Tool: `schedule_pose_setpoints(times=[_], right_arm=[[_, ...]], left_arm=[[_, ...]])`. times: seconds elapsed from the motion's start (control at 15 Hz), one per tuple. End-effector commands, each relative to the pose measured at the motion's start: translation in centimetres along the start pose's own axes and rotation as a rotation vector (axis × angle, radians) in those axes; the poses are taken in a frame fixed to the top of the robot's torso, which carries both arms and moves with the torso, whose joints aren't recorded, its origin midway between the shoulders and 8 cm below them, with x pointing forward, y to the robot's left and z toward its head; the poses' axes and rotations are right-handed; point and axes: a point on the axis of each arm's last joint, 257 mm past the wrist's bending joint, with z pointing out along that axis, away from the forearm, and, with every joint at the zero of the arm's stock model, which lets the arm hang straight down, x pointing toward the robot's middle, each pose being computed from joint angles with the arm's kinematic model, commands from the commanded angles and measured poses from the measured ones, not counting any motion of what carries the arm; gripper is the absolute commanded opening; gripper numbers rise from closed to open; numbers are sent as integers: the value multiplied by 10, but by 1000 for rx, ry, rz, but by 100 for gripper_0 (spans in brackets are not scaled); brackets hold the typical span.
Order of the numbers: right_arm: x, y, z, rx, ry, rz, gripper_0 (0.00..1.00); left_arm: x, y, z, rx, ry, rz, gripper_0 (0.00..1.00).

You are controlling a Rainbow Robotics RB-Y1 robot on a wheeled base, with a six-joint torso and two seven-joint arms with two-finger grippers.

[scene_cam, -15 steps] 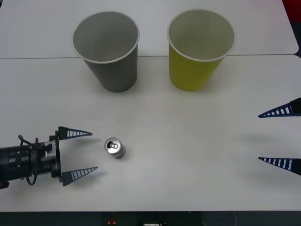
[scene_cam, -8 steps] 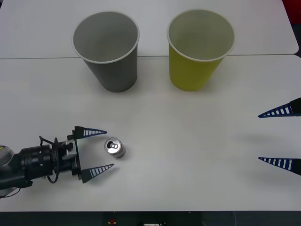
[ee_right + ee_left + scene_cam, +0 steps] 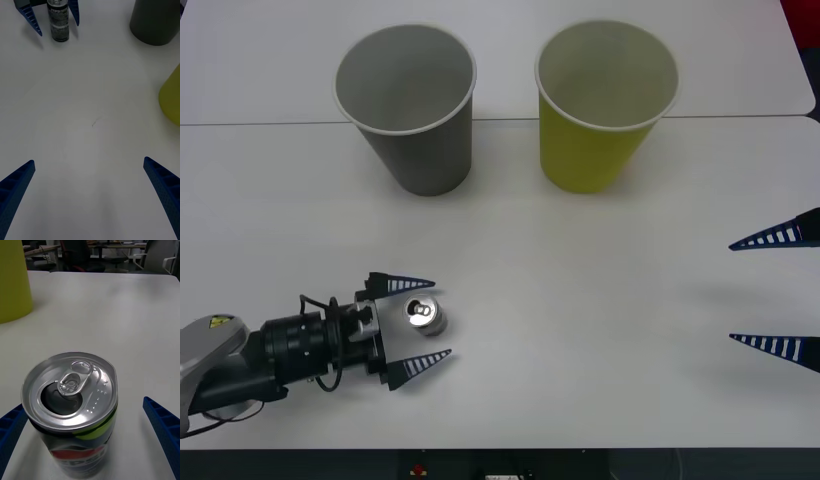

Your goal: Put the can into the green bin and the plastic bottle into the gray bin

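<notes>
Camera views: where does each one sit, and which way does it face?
Front view: above the arms, looking down at the white table; left gripper around the small silver can.
Right wrist view: faces across the table toward the can.
Left wrist view: close over the can.
All share the can.

One can (image 3: 423,316), two bins: gray bin (image 3: 412,110), green bin (image 3: 601,110).

- the can (image 3: 423,315) sits upright between the spread fingers of the left gripper (image 3: 422,322), gaps both sides
- open table (image 3: 600,300) from there toward green bin (image 3: 605,105) and gray bin (image 3: 408,105)
</notes>
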Motion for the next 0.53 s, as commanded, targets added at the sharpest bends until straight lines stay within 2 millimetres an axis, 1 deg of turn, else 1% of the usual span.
schedule_pose_setpoints(times=[0.07, 0.13, 0.2, 0.27, 0.33, 0.53], right_arm=[[0, 0, 0, 0, 0, 0, 100], [0, 0, 0, 0, 0, 0, 100], [0, 0, 0, 0, 0, 0, 100], [0, 0, 0, 0, 0, 0, 100], [0, 0, 0, 0, 0, 0, 100], [0, 0, 0, 0, 0, 0, 100]], left_arm=[[1, 0, 4, -5, 2, -2, 100], [1, -1, 4, -4, 2, -1, 100], [0, -1, 5, -4, -1, -1, 66], [0, -3, 6, -1, -1, -2, 29], [1, -5, 9, -2, -1, -6, 0], [-1, -7, 13, 0, -6, -9, 0]])
